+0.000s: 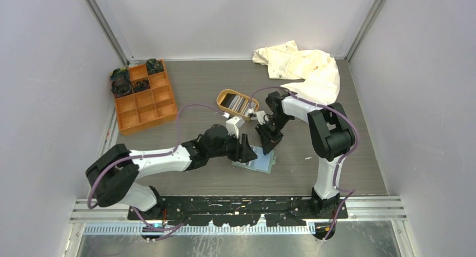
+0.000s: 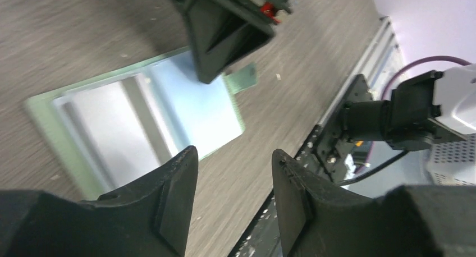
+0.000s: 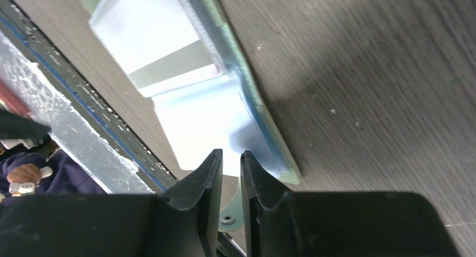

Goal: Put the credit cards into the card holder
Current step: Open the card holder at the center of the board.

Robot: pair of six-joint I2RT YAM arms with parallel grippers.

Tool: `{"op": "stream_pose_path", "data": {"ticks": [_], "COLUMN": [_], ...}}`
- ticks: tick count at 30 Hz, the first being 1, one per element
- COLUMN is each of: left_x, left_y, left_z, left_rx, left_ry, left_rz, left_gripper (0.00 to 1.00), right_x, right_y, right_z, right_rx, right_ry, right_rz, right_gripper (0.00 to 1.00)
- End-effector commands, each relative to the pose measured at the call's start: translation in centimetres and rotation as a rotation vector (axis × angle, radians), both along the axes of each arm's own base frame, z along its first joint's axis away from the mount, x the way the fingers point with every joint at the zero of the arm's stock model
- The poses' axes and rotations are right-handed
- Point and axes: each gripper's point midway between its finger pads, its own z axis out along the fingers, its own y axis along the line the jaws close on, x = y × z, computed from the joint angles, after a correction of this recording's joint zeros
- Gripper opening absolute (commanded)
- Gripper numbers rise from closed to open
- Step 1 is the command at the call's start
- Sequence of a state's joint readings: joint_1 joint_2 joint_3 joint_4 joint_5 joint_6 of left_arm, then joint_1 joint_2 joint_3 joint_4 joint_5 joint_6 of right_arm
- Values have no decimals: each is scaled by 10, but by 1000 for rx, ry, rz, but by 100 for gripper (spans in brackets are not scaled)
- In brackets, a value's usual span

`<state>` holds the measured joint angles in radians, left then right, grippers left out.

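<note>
card holder (image 1: pixel 265 164) open and flat on the tabletop (image 1: pixel 348 156), centre of the overhead view, with a white, grey-striped card (image 3: pixel 202 119) in its left pocket. left gripper (image 2: pixel 233 156) over the holder's left side, jaws well apart and empty. right gripper (image 3: pixel 230 163) nearly closed, tips at the holder's edge; cannot tell whether pinching it. other credit cards (image 1: pixel 238 103) in the oval tray (image 1: pixel 223 93), upper centre.

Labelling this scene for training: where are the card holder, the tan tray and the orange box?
card holder (image 1: pixel 262 161): top view, its exposed right half.
tan tray (image 1: pixel 219 100): top view, its left rim.
orange box (image 1: pixel 149 112): top view, its empty lower part.
</note>
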<state>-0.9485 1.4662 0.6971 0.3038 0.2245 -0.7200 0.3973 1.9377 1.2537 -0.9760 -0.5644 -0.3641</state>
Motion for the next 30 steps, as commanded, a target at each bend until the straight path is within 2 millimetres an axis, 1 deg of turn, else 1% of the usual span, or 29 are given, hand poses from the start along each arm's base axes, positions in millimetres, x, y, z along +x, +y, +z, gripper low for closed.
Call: {"op": "stream_pose_path", "data": {"ticks": [1, 5, 8, 11, 16, 20, 24, 30], "left_x": [17, 19, 19, 17, 14, 10, 4, -4], "left_y": [37, 61, 72, 76, 76, 75, 71, 61], "left_z": [-5, -12, -21, -32, -44, -53, -63, -72], "left_rx": [99, 161, 212, 242, 246, 253, 247, 194], "left_ry": [-97, -111, -91, -57, -10, 35, 83, 122], "left_rz": [114, 161, 174, 176, 187, 181, 165, 128], "left_gripper": [52, 52, 52, 53, 53, 52, 52, 51], "right_x": [4, 1, -1, -5, -8, -6, -5, -3], "right_y": [20, 26, 29, 33, 35, 33, 32, 29], "right_z": [44, 55, 62, 69, 79, 85, 88, 97], "right_rx": [163, 222, 260, 293, 330, 325, 320, 321], "right_ry": [-71, -85, -99, -116, -157, -194, -219, -265], "right_rz": [34, 48, 59, 83, 109, 114, 118, 123], "right_gripper": [24, 24, 24, 24, 24, 24, 25, 25]}}
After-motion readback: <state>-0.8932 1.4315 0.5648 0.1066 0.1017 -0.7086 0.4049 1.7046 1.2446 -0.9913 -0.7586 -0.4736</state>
